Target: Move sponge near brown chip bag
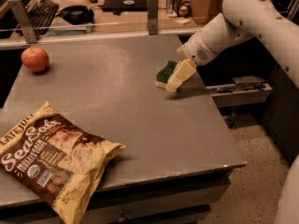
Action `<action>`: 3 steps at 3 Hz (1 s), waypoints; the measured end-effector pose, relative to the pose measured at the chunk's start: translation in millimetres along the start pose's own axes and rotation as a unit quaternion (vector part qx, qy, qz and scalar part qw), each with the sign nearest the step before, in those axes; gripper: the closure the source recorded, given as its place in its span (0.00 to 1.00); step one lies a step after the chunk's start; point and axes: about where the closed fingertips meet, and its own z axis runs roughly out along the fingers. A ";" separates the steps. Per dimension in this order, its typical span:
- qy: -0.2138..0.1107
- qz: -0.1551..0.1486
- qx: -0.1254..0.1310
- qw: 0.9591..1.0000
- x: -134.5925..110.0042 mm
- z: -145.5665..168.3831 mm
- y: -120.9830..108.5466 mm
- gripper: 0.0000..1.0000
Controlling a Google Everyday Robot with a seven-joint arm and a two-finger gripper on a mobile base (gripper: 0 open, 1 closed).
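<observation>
The sponge [164, 73], dark green on top with a pale yellow layer, lies on the grey table [117, 101] near its right edge. My gripper [177, 77] reaches down from the upper right on a white arm [233, 20]. It is right at the sponge's right side and covers part of it. The brown chip bag [51, 160] with white "Sea Salt" script lies flat at the table's front left corner, far from the sponge, overhanging the front edge.
A red apple [35, 59] sits at the table's back left. A low divider with metal posts [152, 12] runs along the back edge. A desk with a keyboard [39, 10], a laptop and cans stands behind it. The floor drops off to the right.
</observation>
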 end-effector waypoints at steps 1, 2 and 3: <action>-0.009 0.011 -0.016 1.000 -5.2 13.1 6.4 0.18; -0.027 0.001 -0.017 0.999 -15.6 9.1 12.7 0.41; -0.046 -0.019 -0.014 0.999 -27.6 -3.9 20.9 0.65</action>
